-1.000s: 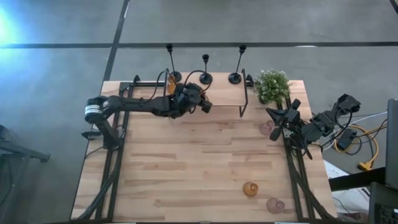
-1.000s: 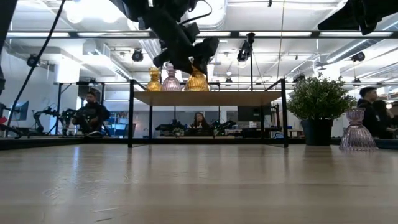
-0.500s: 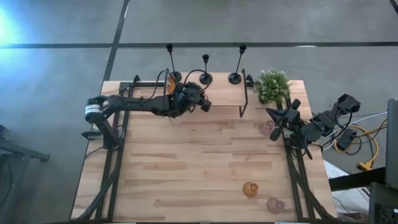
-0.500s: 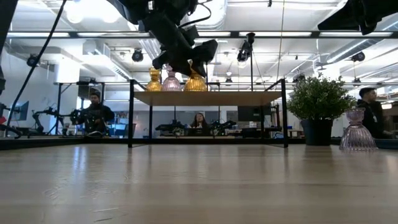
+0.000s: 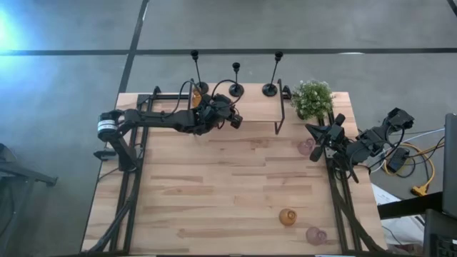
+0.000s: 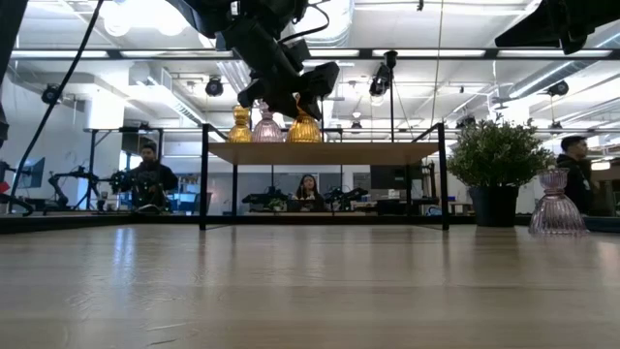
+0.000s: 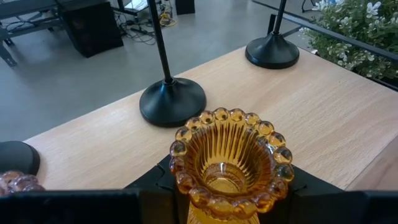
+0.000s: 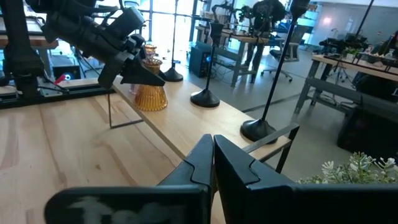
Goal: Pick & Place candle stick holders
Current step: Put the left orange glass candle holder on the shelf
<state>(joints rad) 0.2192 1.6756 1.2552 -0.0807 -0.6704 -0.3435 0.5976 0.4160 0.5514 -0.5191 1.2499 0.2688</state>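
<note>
High view is giving us the whole table [image 5: 214, 193], and we are starting at its near edge, where an amber glass holder [image 5: 287, 216] and a pink glass holder [image 5: 315, 235] are sitting close together toward the right corner. Farther in, at the right edge, we are seeing the right gripper [image 5: 318, 141] hanging with its fingers pressed together and grasping nothing, and another pink holder [image 5: 305, 147] is standing just beside it. Beyond that, the left gripper [image 5: 232, 118] is reaching over the wooden shelf [image 5: 257, 108] at the far side, and in the left wrist view we are finding its fingers loosely around an amber holder [image 7: 230, 163], which is standing upright on the shelf top. In the low view we are counting three glass holders in a row on the shelf's left part: amber [image 6: 239, 125], pink [image 6: 265, 125], and the other amber one. Behind them, three black tall-stemmed holders [image 5: 235, 81] are standing along the shelf's far edge, and a green plant [image 5: 312, 98] is sitting at the table's far right corner, just beside the shelf.
</note>
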